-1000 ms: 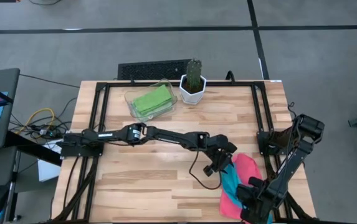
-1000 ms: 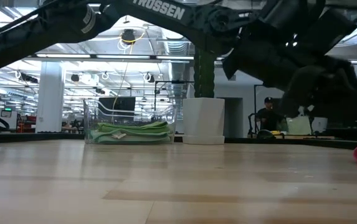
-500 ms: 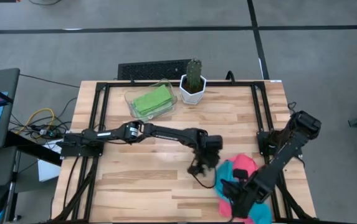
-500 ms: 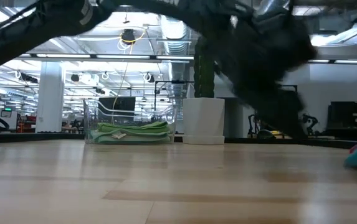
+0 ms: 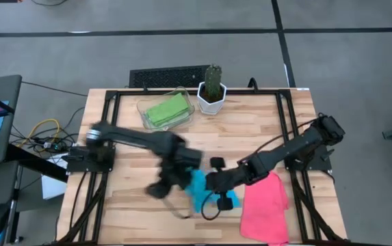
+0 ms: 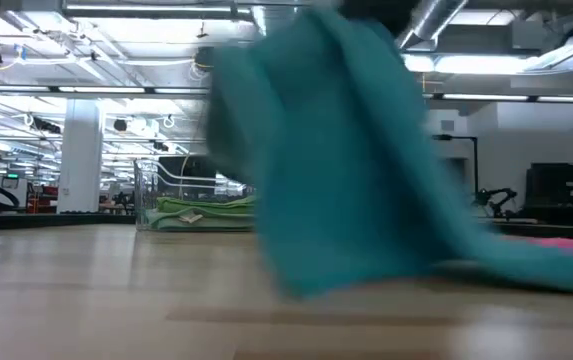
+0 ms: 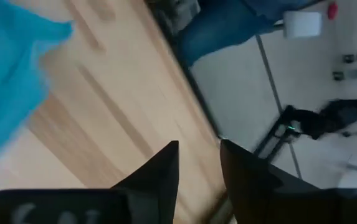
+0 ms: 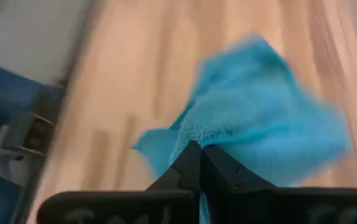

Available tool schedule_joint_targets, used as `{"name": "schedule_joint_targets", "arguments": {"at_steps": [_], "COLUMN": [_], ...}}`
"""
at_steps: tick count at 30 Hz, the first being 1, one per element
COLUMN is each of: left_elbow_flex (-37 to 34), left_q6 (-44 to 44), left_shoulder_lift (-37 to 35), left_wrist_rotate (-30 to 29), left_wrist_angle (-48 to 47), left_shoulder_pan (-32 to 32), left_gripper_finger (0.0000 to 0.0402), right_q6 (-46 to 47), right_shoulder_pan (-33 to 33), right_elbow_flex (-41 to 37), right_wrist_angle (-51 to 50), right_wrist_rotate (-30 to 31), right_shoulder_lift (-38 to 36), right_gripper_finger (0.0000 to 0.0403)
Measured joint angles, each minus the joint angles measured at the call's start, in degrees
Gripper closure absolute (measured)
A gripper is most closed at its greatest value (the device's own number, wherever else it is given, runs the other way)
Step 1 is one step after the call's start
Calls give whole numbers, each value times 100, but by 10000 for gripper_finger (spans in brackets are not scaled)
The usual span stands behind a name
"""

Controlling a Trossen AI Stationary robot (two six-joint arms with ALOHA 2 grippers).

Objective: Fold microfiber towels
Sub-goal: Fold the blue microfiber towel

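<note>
- Right tool (image 8: 198,163) clamped tight on an edge of the soft cyan blue microfiber towel (image 5: 199,190), near the middle of the pale wooden slatted desk (image 5: 250,123), towards its front.
- Blue cloth partly lifted off the wood, hanging broad across the low view (image 6: 356,150).
- Left tool (image 7: 198,163) just beside that blue cloth, fingers (image 7: 162,168) a narrow gap apart, nothing between them.
- Hot pink microfiber towel (image 5: 264,208) spread flat at the desk's front right, beside the blue one.
- Folded pale green microfiber towels (image 5: 167,109) stacked inside the clear plastic tray (image 5: 144,104) at the back.
- Small cactus in a white pot (image 5: 212,92) next to the tray.
</note>
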Motion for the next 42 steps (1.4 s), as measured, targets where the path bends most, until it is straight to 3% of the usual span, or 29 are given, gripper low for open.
{"name": "schedule_joint_targets", "arguments": {"at_steps": [2,5,8,11,15,20,23,26,28,30,36,42], "left_elbow_flex": [-531,-1221,-1931,-2837,-4143,-5875,-6736,-7379,-7569,-7716,-7715,-7717], "left_q6": [-696,-1558,-1929,-2010,-2095,-2510,-2840,-3219,-3380,-3518,-3495,-3495], "left_shoulder_lift": [-717,-1817,-2776,-3364,-3821,-3731,-3600,-3380,-3268,-3189,-2873,-2838], "left_wrist_rotate": [-452,-1969,-3841,-4808,-4993,-4479,-4230,-4156,-4134,-4178,-4259,-4275], "left_wrist_angle": [420,1552,2588,3664,4882,6824,8542,9602,10313,10619,11117,11205], "left_shoulder_pan": [-246,-672,-1137,-1407,-1387,-1342,-1375,-1414,-1439,-1458,-1603,-1697], "left_gripper_finger": [299,306,310,309,295,262,245,238,238,237,237,237], "right_q6": [-678,-1279,-1062,-479,-114,123,118,-163,-245,-241,349,517], "right_shoulder_pan": [19,108,54,-124,-253,-234,-164,-161,-258,-402,-148,453], "right_elbow_flex": [0,22,-33,2,-18,40,44,48,52,48,56,-224], "right_wrist_angle": [304,341,-283,-685,-925,-968,-992,-884,-907,-1102,-1843,-1948], "right_wrist_rotate": [-132,-154,-75,-96,-556,-855,-587,22,656,879,515,474], "right_shoulder_lift": [0,188,456,753,1225,1278,1076,795,678,560,-34,22], "right_gripper_finger": [377,387,381,341,267,194,179,181,188,197,220,225]}}
